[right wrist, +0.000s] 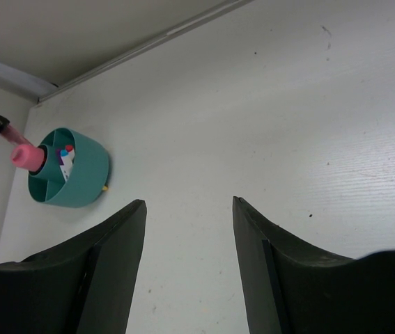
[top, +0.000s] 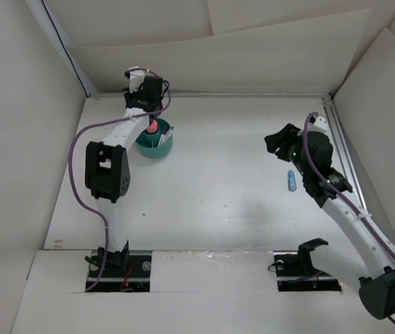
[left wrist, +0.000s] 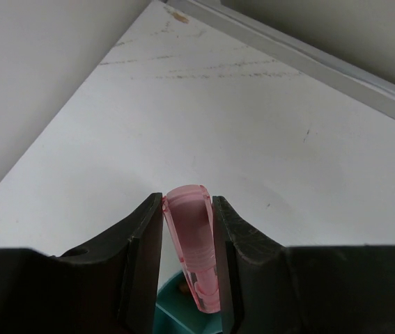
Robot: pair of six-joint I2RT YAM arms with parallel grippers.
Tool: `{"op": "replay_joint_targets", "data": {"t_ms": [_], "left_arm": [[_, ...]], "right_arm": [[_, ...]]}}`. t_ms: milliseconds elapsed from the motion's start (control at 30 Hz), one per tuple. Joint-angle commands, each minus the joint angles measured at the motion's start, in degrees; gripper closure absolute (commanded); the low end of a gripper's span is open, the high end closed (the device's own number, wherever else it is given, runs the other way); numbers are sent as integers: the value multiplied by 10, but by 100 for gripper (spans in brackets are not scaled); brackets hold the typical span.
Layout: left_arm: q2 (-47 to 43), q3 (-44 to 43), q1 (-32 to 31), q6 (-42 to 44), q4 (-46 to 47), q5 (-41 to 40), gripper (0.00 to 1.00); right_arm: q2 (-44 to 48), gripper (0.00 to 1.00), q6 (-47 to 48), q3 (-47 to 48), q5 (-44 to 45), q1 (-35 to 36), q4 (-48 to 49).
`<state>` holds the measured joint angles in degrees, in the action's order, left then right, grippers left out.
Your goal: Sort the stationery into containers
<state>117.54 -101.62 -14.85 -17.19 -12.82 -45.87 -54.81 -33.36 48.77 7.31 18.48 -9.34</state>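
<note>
Right wrist view: the right end effector point(right wrist: 188, 203) gapes wide, empty; a short blue stubby piece point(top: 291, 180) lies well right of the round teal plastic cup point(top: 157, 147). Beyond, the left end effector point(left wrist: 188, 209) clamps a pink stubby piece point(left wrist: 191, 243) at that cup's mouth; next, likely release.

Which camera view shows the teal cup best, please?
The right wrist view: the teal cup appears nearly whole, dividers and pens visible. The top external view shows it small, partly under the left gripper and its pink piece. The left wrist view catches only a sliver of rim.
</note>
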Motion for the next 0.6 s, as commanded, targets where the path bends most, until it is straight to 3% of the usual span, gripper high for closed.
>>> {"op": "replay_joint_targets", "data": {"t_ms": [0, 133, 567], "left_arm": [[-54, 16, -10, 20, 36, -43, 100], [-66, 54, -24, 34, 67, -73, 100], [-26, 35, -24, 66, 85, -106, 100]], "right_arm": [[8, 41, 7, 11, 4, 6, 36], [8, 41, 7, 6, 4, 6, 36], [14, 41, 7, 6, 4, 6, 36]]}}
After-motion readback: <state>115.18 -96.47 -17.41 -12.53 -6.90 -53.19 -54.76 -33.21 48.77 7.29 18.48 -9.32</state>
